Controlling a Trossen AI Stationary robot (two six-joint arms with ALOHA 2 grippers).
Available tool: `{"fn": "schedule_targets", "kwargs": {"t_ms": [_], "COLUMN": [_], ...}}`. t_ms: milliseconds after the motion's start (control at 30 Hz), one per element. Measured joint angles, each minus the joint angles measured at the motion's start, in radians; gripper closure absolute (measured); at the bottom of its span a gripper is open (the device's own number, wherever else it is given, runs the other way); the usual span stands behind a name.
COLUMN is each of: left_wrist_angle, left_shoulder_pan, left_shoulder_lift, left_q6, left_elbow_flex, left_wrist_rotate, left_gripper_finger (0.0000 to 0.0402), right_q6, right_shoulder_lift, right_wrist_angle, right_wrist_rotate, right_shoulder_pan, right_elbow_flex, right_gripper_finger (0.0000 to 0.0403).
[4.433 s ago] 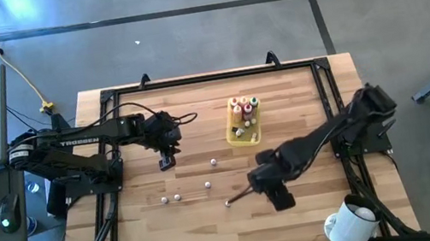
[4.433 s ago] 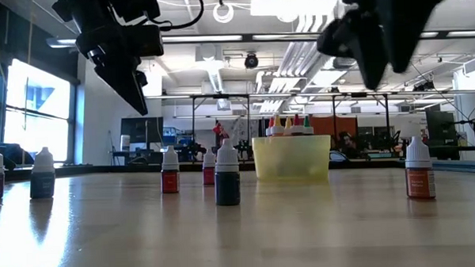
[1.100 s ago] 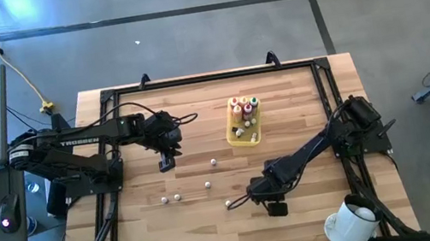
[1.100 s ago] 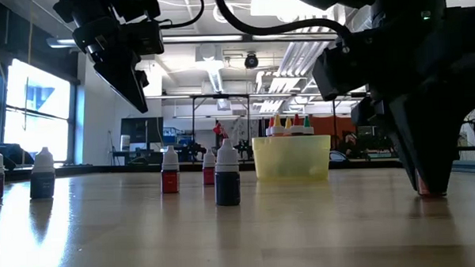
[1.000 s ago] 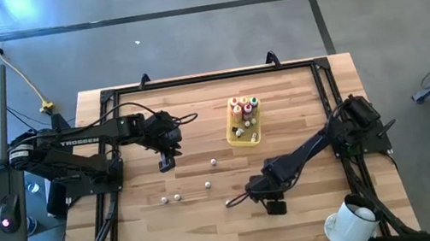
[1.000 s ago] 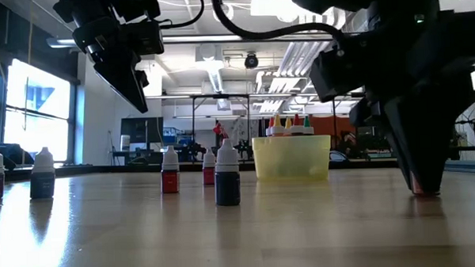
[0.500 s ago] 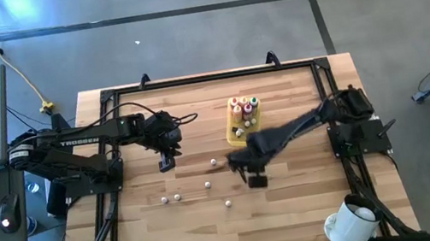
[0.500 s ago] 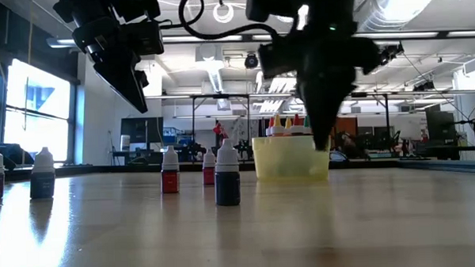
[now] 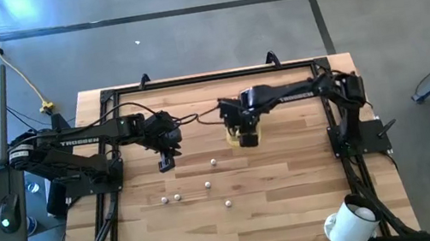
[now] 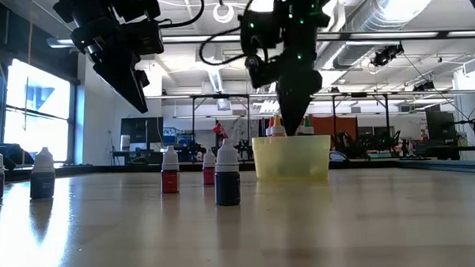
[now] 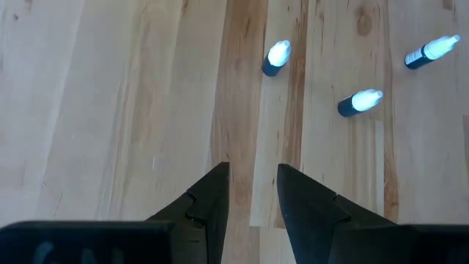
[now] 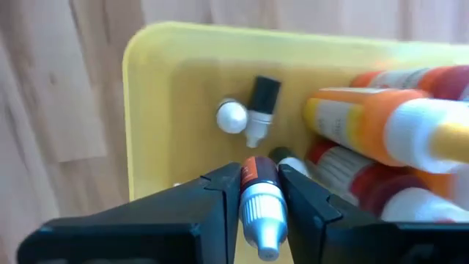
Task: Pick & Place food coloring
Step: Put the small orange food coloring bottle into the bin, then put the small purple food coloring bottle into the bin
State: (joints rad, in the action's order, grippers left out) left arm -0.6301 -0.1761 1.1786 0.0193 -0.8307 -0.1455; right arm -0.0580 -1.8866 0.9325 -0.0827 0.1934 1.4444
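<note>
Since the pictures are taken view by view, the notes below run high, low, left wrist, right wrist.

High view: the right claw (image 9: 239, 125) hung over the yellow tray (image 9: 246, 141) just past the worktop's (image 9: 297, 203) centre toward 1 o'clock, judged to be there so its load could go in among the bottles stored there; the tray was largely hidden under the arm.
High view, loose bottles: five food coloring bottles stood apart on the bare wood toward 7 o'clock of the tray, the nearest (image 9: 214, 162) close by and the farthest (image 9: 164, 200) well off, presumably awaiting collection.
High view, left arm: the left claw (image 9: 166, 158) waited at about 9 o'clock of the tray, clear of the right arm's path.

Low view: the right claw (image 10: 291, 116) pointed down just above the tray (image 10: 292, 159), with capped tops showing over the rim; loose bottles such as the dark one (image 10: 227, 180) stood upright at 9 o'clock of it.

Left wrist view: the left claw (image 11: 253, 194) stood slightly parted with nothing between its fingers; three bottles lay beyond it on the wood, one (image 11: 275, 57) nearest its line.

Right wrist view: the right claw (image 12: 253, 192) was clamped on a small bottle (image 12: 258, 194) with a red-brown body, held over the tray's open corner (image 12: 154, 110), where space remained beside the orange-capped bottles (image 12: 352, 121).
</note>
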Motion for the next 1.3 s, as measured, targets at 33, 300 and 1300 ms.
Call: {"fn": "schedule_targets", "kwargs": {"t_ms": [33, 300, 1300], "left_wrist_angle": [0.0, 0.0, 0.001], "left_shoulder_pan": [0.0, 0.0, 0.0], "left_shoulder_lift": [0.0, 0.0, 0.0], "left_q6": [0.0, 0.002, -0.002], "left_elbow_flex": [0.0, 0.0, 0.0], "left_wrist_rotate": [0.0, 0.0, 0.0], "left_gripper_finger": [0.0286, 0.0286, 0.0286], "right_q6": [-0.009, -0.128, -0.109], "right_shoulder_lift": [0.0, 0.006, -0.005], "right_wrist_angle": [-0.011, -0.133, -0.078], "right_wrist_rotate": [0.032, 0.053, -0.026], "right_shoulder_pan": [0.015, 0.019, 0.004], "right_elbow_flex": [-0.013, -0.152, -0.139], "right_gripper_finger": [0.0327, 0.0321, 0.0259]}}
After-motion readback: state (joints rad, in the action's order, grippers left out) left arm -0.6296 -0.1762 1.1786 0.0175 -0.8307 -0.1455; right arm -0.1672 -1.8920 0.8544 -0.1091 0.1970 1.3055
